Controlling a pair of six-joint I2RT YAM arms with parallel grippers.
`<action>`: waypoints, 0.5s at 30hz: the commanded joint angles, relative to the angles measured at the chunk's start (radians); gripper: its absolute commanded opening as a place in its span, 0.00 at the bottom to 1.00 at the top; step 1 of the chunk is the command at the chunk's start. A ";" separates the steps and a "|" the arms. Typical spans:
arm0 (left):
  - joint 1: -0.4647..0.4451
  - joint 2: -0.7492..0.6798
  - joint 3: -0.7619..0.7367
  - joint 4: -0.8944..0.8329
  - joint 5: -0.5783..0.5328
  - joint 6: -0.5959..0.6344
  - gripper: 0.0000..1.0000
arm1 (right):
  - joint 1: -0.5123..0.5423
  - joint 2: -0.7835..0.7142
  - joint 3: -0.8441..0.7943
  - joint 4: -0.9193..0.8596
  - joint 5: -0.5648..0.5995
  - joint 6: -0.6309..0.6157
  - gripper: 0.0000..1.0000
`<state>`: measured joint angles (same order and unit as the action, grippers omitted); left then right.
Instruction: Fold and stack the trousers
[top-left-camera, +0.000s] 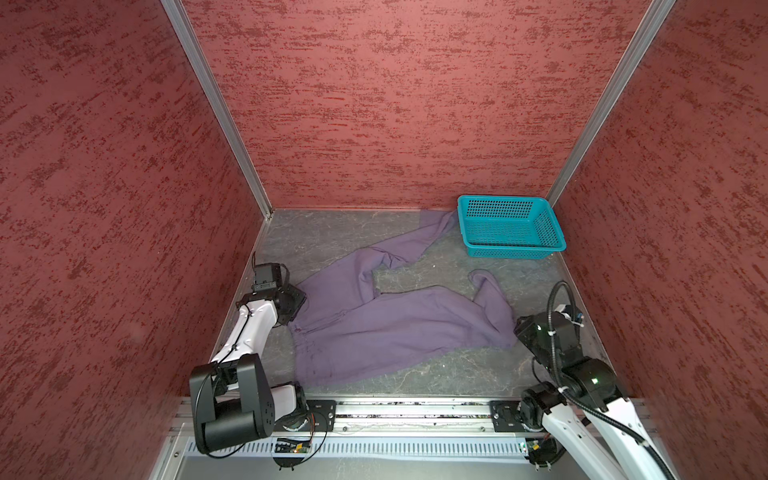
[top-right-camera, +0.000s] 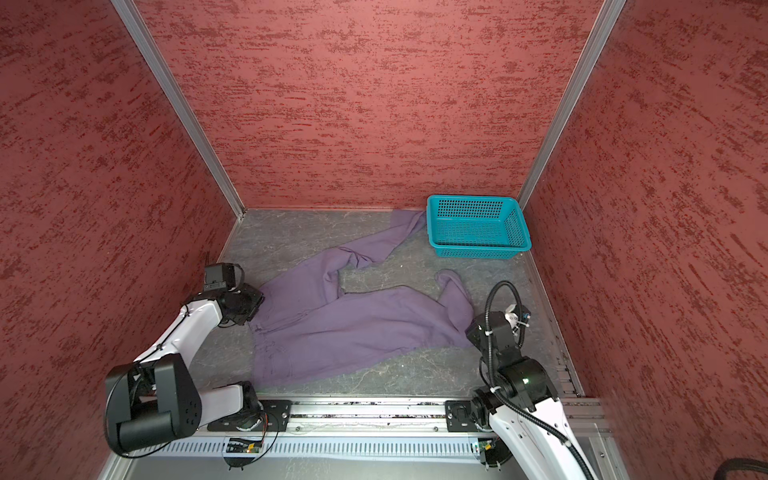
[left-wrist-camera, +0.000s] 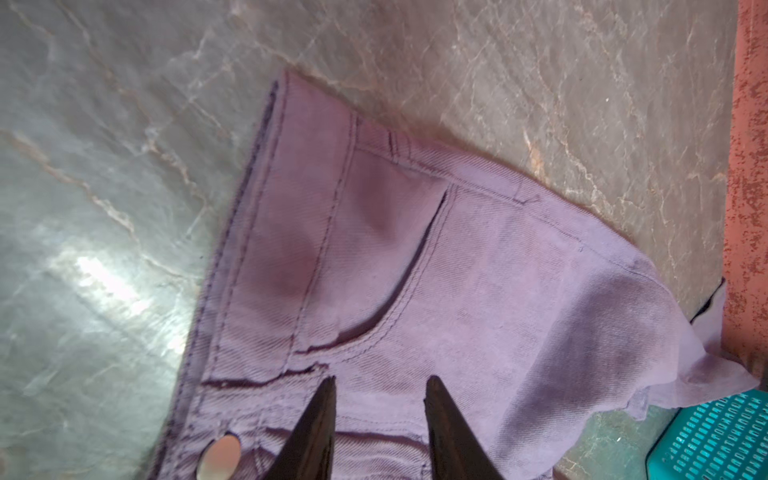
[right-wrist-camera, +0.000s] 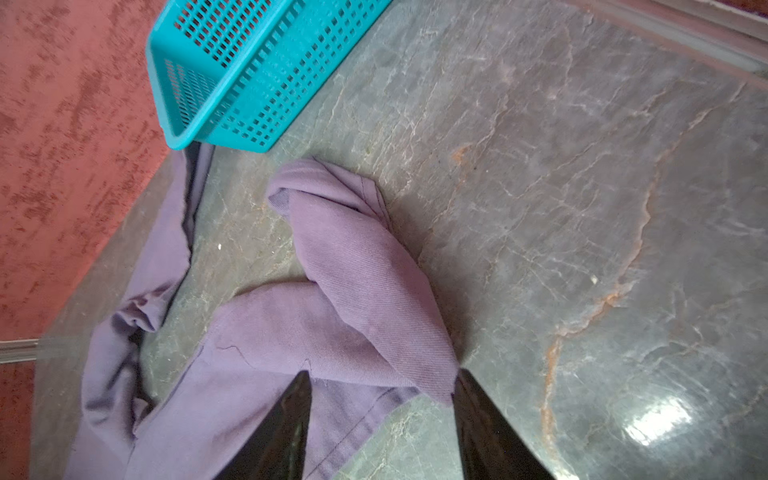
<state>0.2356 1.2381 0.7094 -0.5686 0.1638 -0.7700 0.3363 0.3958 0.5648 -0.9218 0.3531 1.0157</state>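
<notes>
Marbled tabletop (top-left-camera: 332, 241), trousers (top-left-camera: 374, 328) leg by basket (top-left-camera: 511, 252)

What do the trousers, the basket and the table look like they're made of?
Trousers: soft woven twill, likely cotton, matte; fine diagonal ribs, stitched seams and limp folds show.
Basket: moulded plastic, slightly glossy; uniform teal with regular rows of holes.
Table: polished stone or a stone-look laminate, I cannot tell which; grey with pale veins and a bright patch of glare.

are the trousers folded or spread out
Spread out, not folded: the trousers lie on the table with both legs splayed apart, one reaching beside the basket, the other's end twisted over itself.
</notes>
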 joint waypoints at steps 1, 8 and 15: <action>0.005 -0.032 -0.025 -0.020 0.027 0.011 0.40 | -0.003 0.065 0.014 0.146 0.040 0.066 0.54; -0.021 -0.089 -0.055 -0.116 -0.005 0.015 0.42 | -0.006 0.591 0.182 0.344 -0.001 -0.273 0.13; 0.012 -0.141 -0.128 -0.171 -0.037 0.009 0.63 | -0.144 0.851 0.191 0.498 -0.228 -0.412 0.32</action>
<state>0.2333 1.1046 0.6029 -0.6960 0.1516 -0.7662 0.2481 1.1942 0.7395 -0.5198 0.2455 0.6933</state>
